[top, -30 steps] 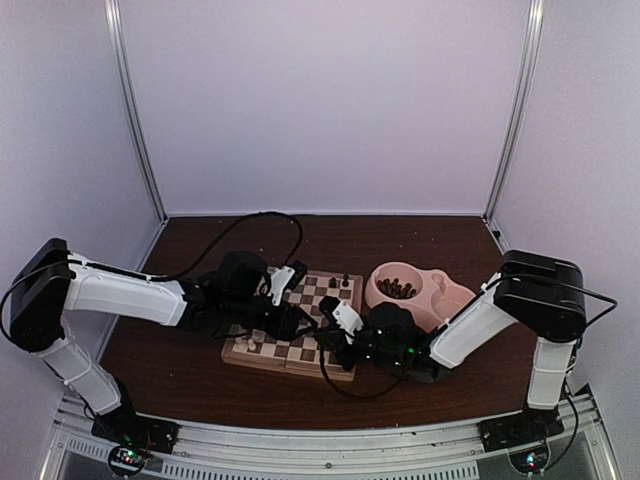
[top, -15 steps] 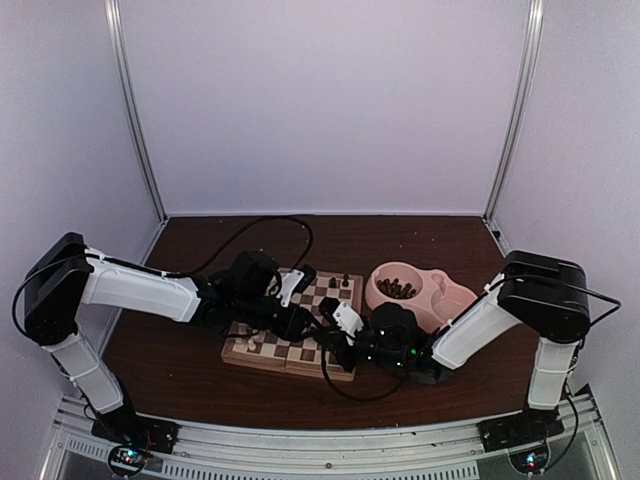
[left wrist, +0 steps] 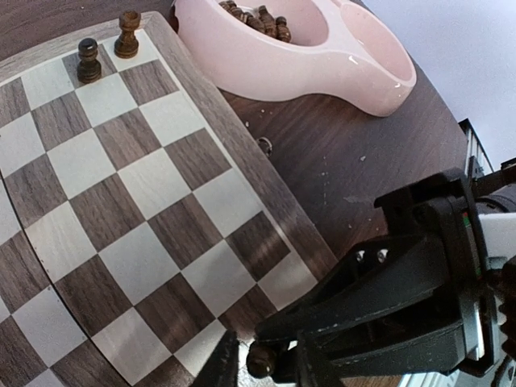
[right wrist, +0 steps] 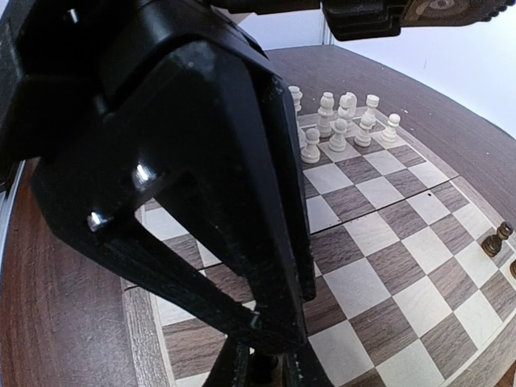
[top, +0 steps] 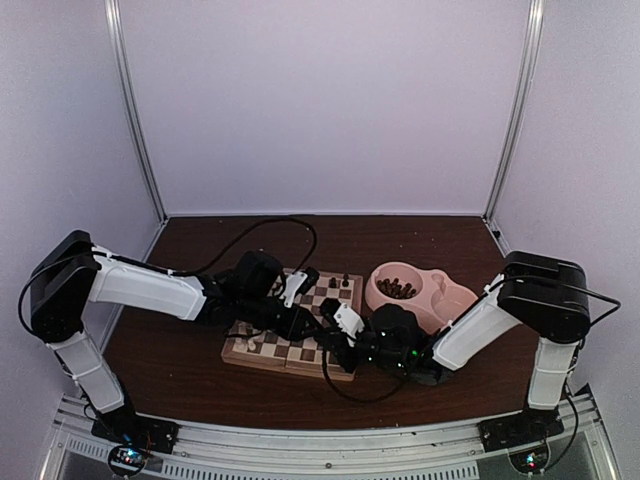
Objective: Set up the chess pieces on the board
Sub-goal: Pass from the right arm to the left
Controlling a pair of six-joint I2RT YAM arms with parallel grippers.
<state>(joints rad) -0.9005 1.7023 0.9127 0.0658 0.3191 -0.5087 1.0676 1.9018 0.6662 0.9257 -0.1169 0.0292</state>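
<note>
Your right end effector (right wrist: pixel 262 361) is clenched on a dark chess piece (left wrist: pixel 260 360), held low over the board (left wrist: pixel 161 185) near its 5 o'clock corner. Your left end effector (top: pixel 303 322) hangs over the board's middle, just beside the right one, and you cannot tell how its jaws stand. Two dark pieces (left wrist: pixel 88 60) stand upright at the 1 o'clock corner, and a cluster of cream pieces (right wrist: pixel 343 121) stands at the 7 o'clock corner. The pink bowl (top: pixel 440 300) sits on the counter (top: pixel 450 240) at 3 o'clock of the board and holds more dark pieces (left wrist: pixel 258 16)
</note>
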